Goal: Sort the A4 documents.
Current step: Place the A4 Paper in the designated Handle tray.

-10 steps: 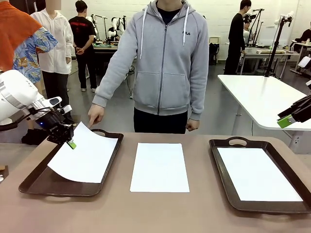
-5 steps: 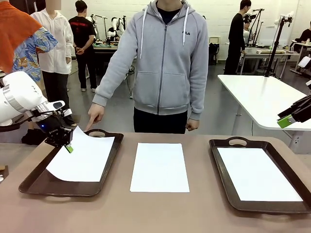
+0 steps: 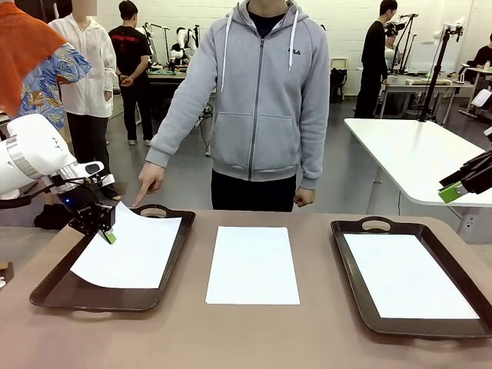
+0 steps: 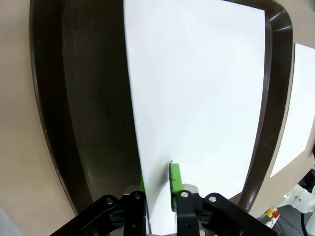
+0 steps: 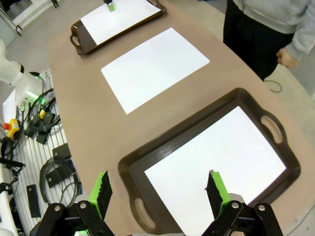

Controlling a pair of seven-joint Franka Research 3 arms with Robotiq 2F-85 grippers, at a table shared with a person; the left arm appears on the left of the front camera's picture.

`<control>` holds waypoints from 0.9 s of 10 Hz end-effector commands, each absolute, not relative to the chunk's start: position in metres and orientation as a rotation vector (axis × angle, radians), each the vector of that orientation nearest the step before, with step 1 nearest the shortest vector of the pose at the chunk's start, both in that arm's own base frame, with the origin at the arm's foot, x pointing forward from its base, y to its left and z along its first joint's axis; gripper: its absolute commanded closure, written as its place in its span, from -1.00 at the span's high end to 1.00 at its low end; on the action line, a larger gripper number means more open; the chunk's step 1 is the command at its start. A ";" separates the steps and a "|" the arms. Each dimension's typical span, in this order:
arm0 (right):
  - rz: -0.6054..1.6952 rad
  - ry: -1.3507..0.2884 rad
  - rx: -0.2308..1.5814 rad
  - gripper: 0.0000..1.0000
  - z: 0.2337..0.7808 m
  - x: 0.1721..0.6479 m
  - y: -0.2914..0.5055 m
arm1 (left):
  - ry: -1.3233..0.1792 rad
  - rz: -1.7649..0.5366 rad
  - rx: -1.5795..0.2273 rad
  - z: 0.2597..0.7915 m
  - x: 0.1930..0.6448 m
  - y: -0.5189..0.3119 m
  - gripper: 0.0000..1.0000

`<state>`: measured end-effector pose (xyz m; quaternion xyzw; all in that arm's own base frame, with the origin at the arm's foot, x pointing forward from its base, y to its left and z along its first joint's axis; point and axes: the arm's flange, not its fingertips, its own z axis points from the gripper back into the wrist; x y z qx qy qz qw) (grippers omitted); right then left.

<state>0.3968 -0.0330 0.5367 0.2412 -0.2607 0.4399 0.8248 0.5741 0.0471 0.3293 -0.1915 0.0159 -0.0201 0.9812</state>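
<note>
Three A4 documents show. One white sheet (image 3: pixel 127 254) lies in the left dark brown tray (image 3: pixel 54 290), its near-left edge still raised a little. My left gripper (image 3: pixel 110 236) straddles that edge; in the left wrist view the gripper (image 4: pixel 157 179) has its jaws a narrow gap apart around the sheet (image 4: pixel 197 88). A second sheet (image 3: pixel 252 264) lies flat on the table's middle. The third sheet (image 3: pixel 403 275) lies in the right tray (image 3: pixel 346 261). My right gripper (image 3: pixel 453 191) hangs open high at the right, and its wrist view shows the gripper (image 5: pixel 160 189) above that tray (image 5: pixel 133 162).
A person in a grey hoodie stands at the far side, one hand (image 3: pixel 150 184) pointing down at the left tray's far handle. The brown table (image 3: pixel 254 338) has bare room in front. Cables and boxes (image 5: pixel 44 147) lie on the robot's white stand beside the table.
The left gripper carried the sheet leftward and down, so it now lies flatter and fully inside the left tray. Its jaws have loosened slightly. The right arm has not moved.
</note>
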 end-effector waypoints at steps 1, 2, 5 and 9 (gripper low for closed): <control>0.938 -0.550 0.515 1.00 0.536 0.397 -0.032 | 0.048 -0.022 -0.336 0.336 0.577 0.048 -0.55; 0.938 -0.550 0.515 1.00 0.536 0.397 -0.032 | 0.050 -0.024 -0.324 0.337 0.577 0.049 0.12; 0.938 -0.550 0.515 1.00 0.536 0.397 -0.032 | 0.051 -0.024 -0.304 0.343 0.578 0.053 0.19; 0.938 -0.550 0.515 1.00 0.536 0.397 -0.032 | 0.034 -0.026 -0.321 0.349 0.577 0.057 0.94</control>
